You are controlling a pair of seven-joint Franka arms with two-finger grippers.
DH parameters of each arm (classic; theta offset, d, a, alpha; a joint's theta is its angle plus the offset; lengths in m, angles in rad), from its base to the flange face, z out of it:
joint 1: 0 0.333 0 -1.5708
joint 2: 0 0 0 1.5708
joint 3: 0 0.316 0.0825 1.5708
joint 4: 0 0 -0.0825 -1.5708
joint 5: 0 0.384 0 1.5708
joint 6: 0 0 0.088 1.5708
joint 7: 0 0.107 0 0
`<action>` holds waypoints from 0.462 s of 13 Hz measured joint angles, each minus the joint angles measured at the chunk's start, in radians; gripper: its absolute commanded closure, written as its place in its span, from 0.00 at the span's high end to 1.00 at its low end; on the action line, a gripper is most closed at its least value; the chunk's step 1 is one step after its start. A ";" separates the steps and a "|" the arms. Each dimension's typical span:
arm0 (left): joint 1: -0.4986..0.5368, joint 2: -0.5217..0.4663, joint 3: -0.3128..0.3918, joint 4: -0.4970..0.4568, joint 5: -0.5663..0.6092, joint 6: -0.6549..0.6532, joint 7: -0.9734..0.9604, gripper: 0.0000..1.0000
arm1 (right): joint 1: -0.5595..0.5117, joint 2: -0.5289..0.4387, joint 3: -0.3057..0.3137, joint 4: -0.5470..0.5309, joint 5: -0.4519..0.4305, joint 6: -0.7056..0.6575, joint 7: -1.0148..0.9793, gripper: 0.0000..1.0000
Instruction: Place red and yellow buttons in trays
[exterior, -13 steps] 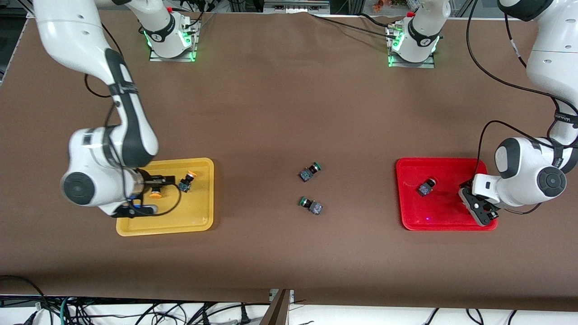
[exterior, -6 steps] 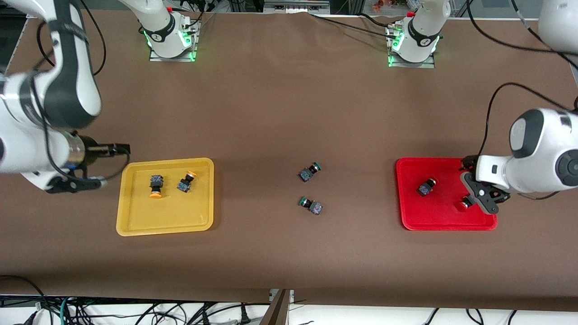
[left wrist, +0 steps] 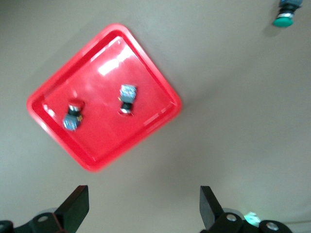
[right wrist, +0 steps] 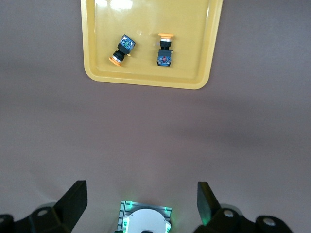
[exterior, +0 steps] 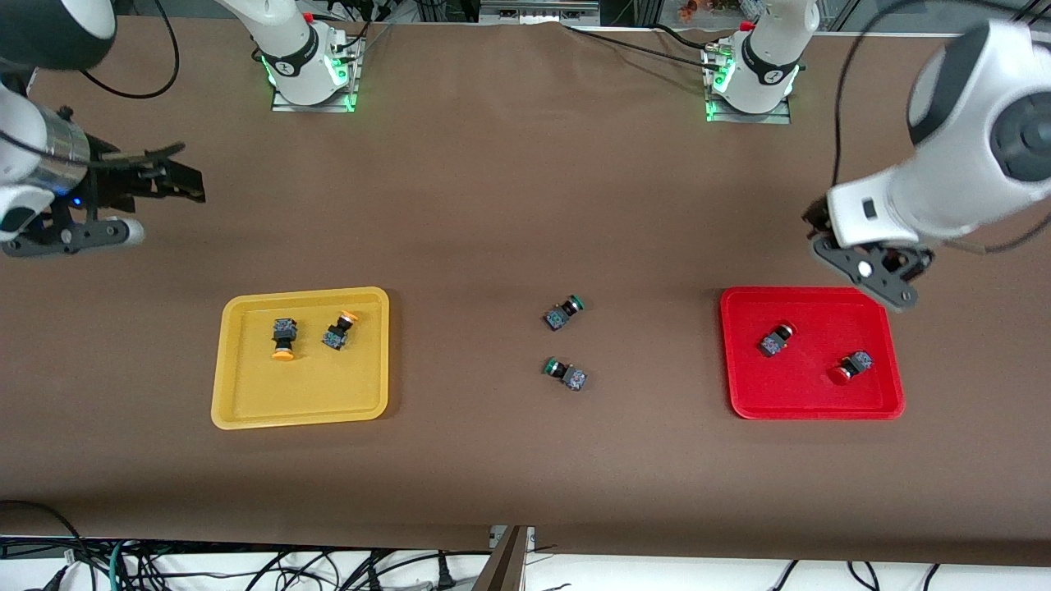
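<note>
The yellow tray [exterior: 246, 402] holds two yellow buttons [exterior: 284, 337] [exterior: 338, 330], both on their sides. The red tray [exterior: 809, 394] holds two red buttons [exterior: 775, 340] [exterior: 849, 368]. My left gripper [exterior: 883, 279] hangs open and empty, high over the red tray's edge toward the robots' bases. The left wrist view shows its jaws [left wrist: 144, 206] wide apart, with the red tray [left wrist: 104, 68] and both red buttons [left wrist: 73, 115] [left wrist: 127, 98] below. My right gripper [exterior: 182, 174] is open and empty, raised over bare table. The right wrist view shows its gripper [right wrist: 142, 199], the yellow tray [right wrist: 150, 19] and the yellow buttons [right wrist: 122, 50] [right wrist: 164, 50].
Two green-capped buttons [exterior: 563, 313] [exterior: 566, 373] lie on the brown table between the trays. One green button [left wrist: 284, 12] shows in the left wrist view. The right arm's lit base [right wrist: 146, 221] appears under the right gripper.
Both arms rose and drew back from the trays toward the bases. The left gripper opened and left a red button in the red tray. The right gripper left a yellow button in the yellow tray.
</note>
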 measured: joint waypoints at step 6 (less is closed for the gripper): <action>-0.083 -0.027 0.158 0.131 -0.028 -0.114 -0.166 1.00 | -0.079 -0.149 0.000 -0.052 -0.007 -0.013 -0.014 1.00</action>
